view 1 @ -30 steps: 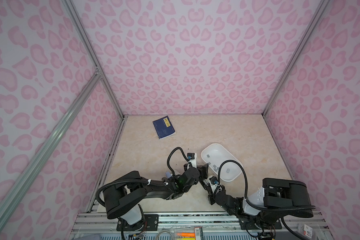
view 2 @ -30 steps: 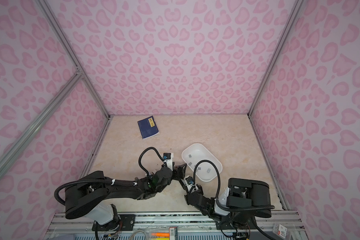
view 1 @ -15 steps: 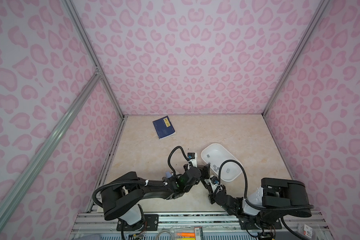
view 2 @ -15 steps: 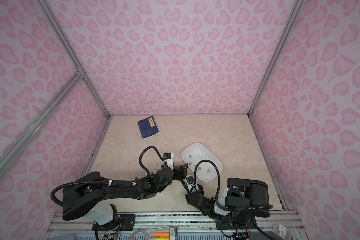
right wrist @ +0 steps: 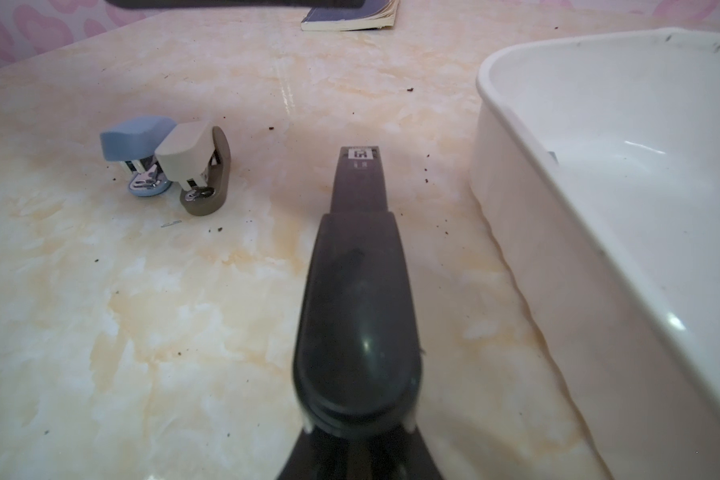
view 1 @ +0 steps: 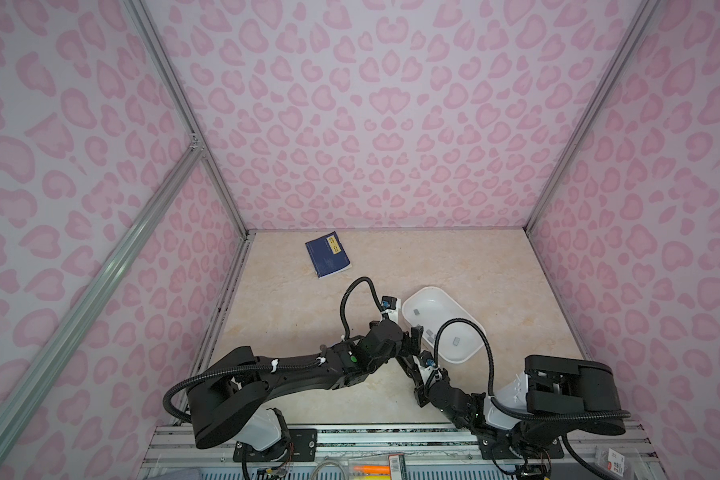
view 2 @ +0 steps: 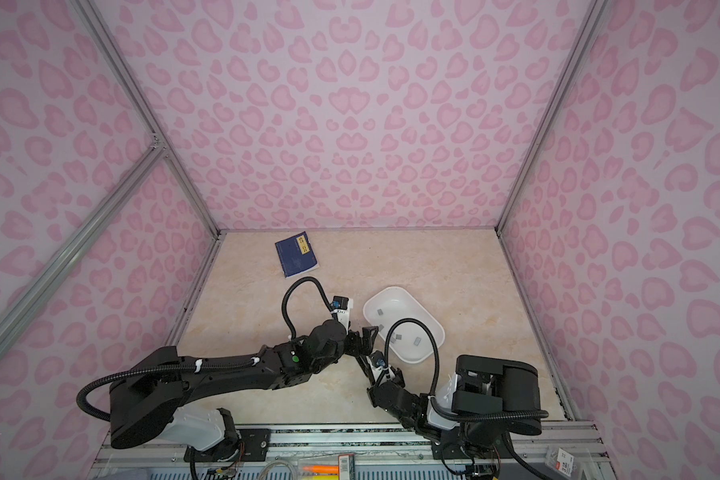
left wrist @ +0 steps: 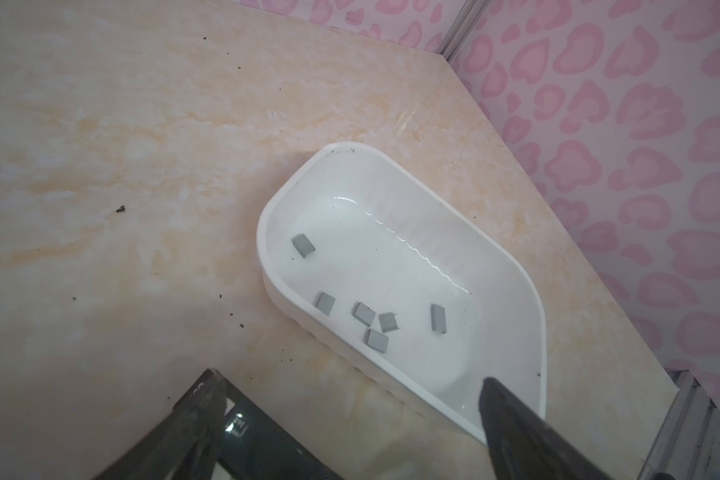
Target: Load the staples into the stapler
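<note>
Six small grey blocks of staples [left wrist: 363, 313] lie loose on the floor of the white tray [left wrist: 262, 237], four bunched near one long wall and two apart. None of them touches a pincer. The left pincer [left wrist: 350, 378] hangs released just short of them, its fingers spread wide with nothing between. One finger is over the tray's end and the other over the bare table beside the tray.

The dark grey stapler [right wrist: 356, 316] lies closed on the marble-patterned table [right wrist: 100, 332], just beside the tray's outer wall. Its rear end sits at the right pincer [right wrist: 356, 457], and we cannot tell whether those fingers grip it. Its nose carries a small white square mark shaped roughly like an H, with nothing else legible.

Farther off stand a blue mini stapler [right wrist: 136, 141] and a beige mini stapler [right wrist: 192, 166], touching side by side. At the back of the table lies a dark blue booklet [view 1: 327, 258] with a yellow label [view 1: 334, 244], whose writing is too small to read.
</note>
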